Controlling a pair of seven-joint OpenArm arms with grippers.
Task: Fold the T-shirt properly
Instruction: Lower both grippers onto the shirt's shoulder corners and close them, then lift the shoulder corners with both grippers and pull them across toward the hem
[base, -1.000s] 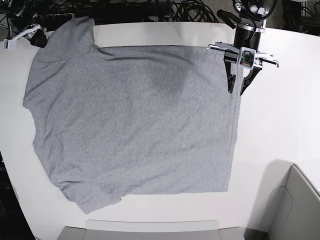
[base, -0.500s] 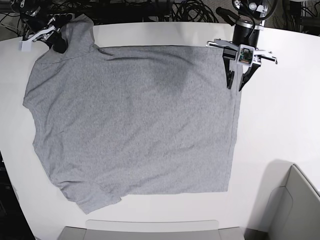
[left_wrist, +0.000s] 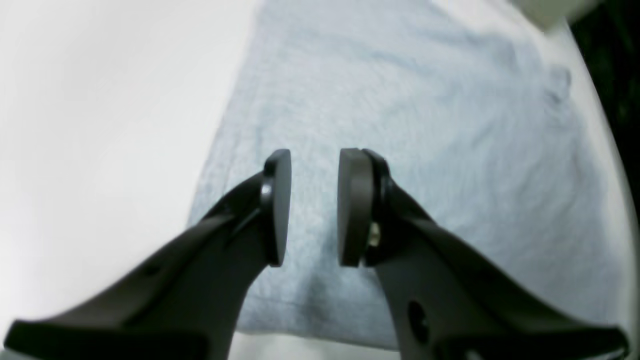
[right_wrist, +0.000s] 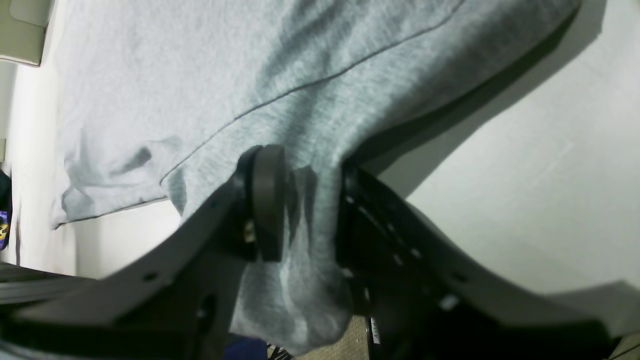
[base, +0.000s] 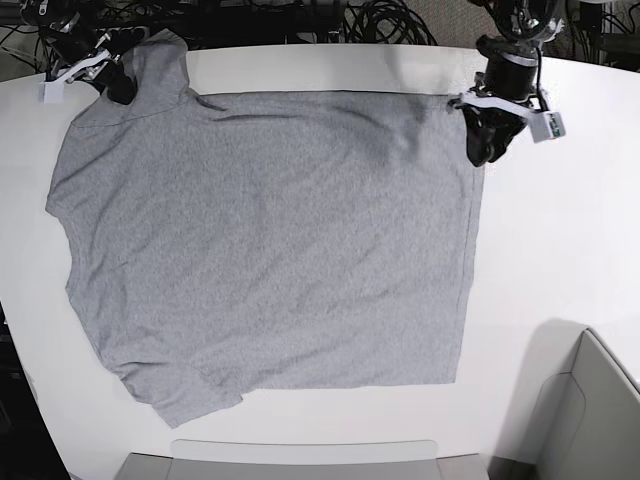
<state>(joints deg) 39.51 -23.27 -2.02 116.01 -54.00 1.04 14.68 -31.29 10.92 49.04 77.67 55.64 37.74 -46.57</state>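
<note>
Right hand (right_wrist: 305, 210) pinches the sleeve of the T-shirt (base: 270, 240), spread flat on the tabletop (base: 560, 250); left hand (left_wrist: 314, 207) hovers spread over the hem corner. Pulling one-handed risks skewing the cloth.

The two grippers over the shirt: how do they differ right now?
The right gripper is pinching a bunched sleeve of the T-shirt between its pads; the left gripper holds nothing, its jaws apart above flat cloth. The right sits at a sleeve, the left at a hem corner. Both have black fingers.
</note>
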